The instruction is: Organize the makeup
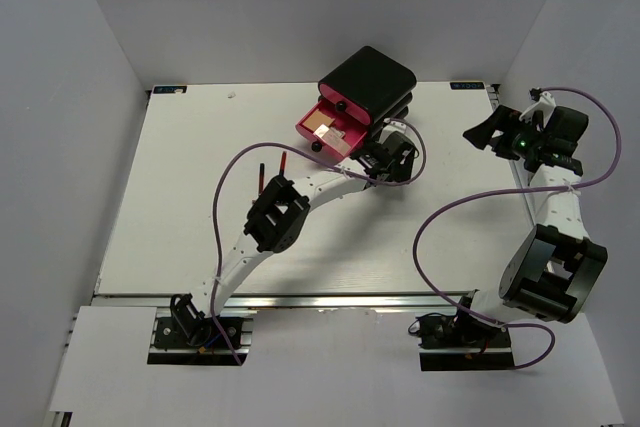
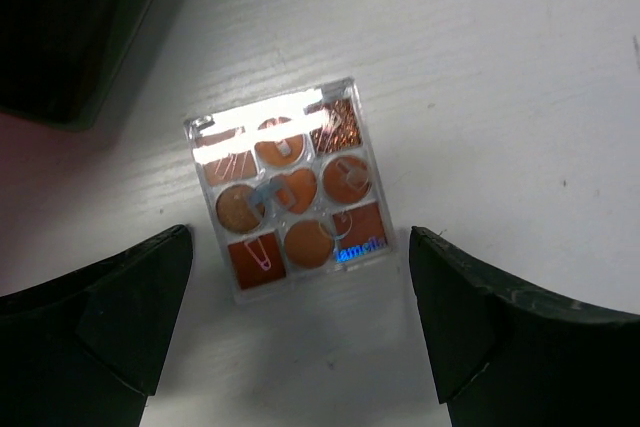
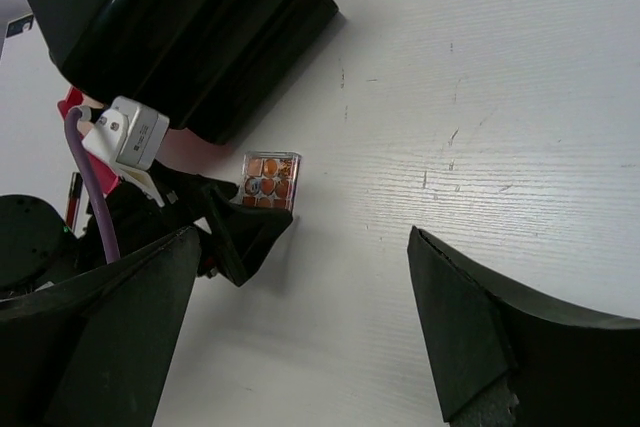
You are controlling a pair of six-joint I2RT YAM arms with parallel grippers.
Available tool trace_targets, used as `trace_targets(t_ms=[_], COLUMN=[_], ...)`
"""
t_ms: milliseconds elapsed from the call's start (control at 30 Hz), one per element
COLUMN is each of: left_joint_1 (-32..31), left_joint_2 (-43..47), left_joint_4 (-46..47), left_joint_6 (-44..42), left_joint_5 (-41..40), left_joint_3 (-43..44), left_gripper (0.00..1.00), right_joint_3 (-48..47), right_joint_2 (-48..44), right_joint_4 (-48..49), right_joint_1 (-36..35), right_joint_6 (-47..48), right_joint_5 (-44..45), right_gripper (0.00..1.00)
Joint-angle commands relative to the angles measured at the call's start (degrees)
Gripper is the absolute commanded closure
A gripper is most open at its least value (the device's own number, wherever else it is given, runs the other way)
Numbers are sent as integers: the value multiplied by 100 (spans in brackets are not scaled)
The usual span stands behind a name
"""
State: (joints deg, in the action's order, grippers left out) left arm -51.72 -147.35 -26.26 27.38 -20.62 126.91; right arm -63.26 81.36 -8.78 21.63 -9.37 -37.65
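A clear square palette point(image 2: 285, 187) with orange-brown pans lies flat on the white table beside the black box. My left gripper point(image 2: 300, 322) is open above it, its fingers point(image 2: 120, 317) on either side just short of the palette, not touching it. The palette also shows in the right wrist view point(image 3: 271, 180), next to the left gripper point(image 3: 215, 227). In the top view the left gripper point(image 1: 395, 157) hides it. Another beige palette point(image 1: 322, 131) lies in the open pink drawer point(image 1: 310, 119). Two thin red pencils point(image 1: 262, 175) lie left of the left arm. My right gripper point(image 1: 495, 132) is open and empty at the far right.
The black box point(image 1: 368, 82) with pink drawers stands at the back centre, its lowest drawer pulled out to the left. It fills the upper left of the right wrist view point(image 3: 190, 37). Purple cables loop over both arms. White walls enclose the table.
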Motion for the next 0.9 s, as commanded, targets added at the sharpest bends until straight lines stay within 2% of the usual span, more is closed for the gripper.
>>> trace_targets(t_ms=[0, 367, 500, 633, 867], left_joint_1=[-22, -83, -136, -206, -233], left_joint_2=[-223, -689, -778, -716, -488], left_joint_4=[306, -10, -212, -318, -222], left_joint_6=[180, 839, 805, 533, 242], left_joint_5=[-56, -495, -776, -1004, -1067], left_joint_3=[140, 360, 317, 28, -667], left_gripper=[2, 2, 2, 14, 24], right_joint_3=[60, -10, -45, -54, -46], right_joint_2=[-156, -50, -24, 11, 38], right_joint_4=[227, 350, 385, 421, 500], right_joint_1=[8, 8, 8, 8, 8], right_joint_6=[-188, -355, -426, -496, -619], right_joint_5=[-94, -94, -94, -85, -120], right_gripper=[11, 11, 10, 11, 11])
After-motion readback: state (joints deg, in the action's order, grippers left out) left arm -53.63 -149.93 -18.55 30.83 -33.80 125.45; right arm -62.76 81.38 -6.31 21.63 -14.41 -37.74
